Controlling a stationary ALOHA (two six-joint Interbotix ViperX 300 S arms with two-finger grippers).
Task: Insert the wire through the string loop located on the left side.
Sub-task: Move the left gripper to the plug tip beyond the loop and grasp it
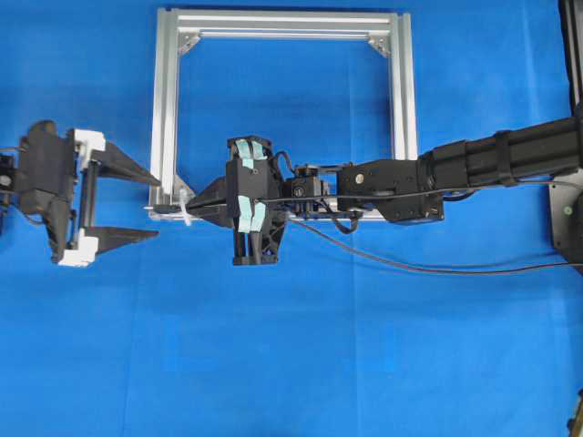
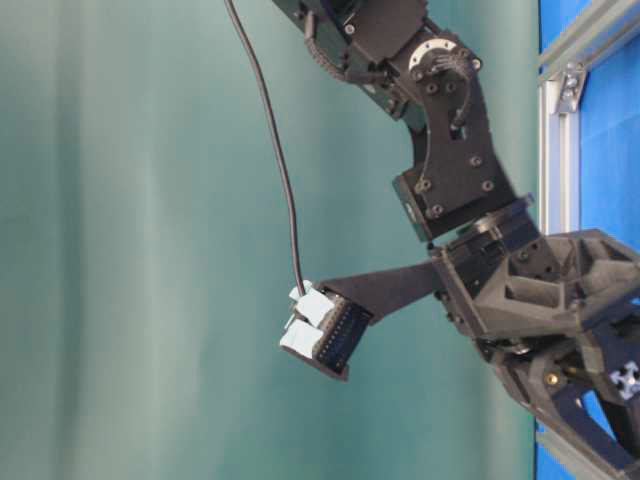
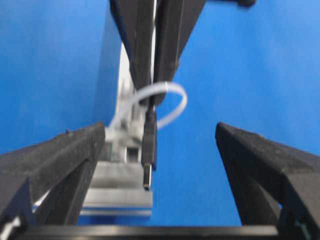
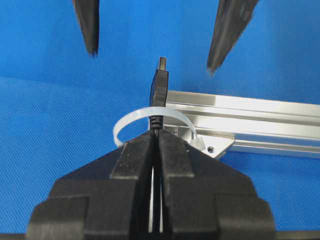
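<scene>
My right gripper (image 4: 157, 136) is shut on the wire (image 4: 160, 82) just behind its black plug. The plug pokes through the white string loop (image 4: 129, 120), and its metal tip stands past the loop. The loop hangs off the lower left corner of the silver frame (image 1: 167, 109). My left gripper (image 1: 158, 208) is open just left of that corner, with its fingers (image 3: 65, 155) wide on either side of the plug (image 3: 148, 150) and not touching it. The rest of the wire (image 1: 410, 265) trails off to the right along the arm.
The silver frame's bottom rail (image 4: 250, 115) runs right behind the loop, with a corner bracket (image 4: 212, 146) close to my right fingertips. Blue cloth (image 1: 273, 364) covers the table all round. The right arm (image 1: 474, 164) reaches across the frame's lower part.
</scene>
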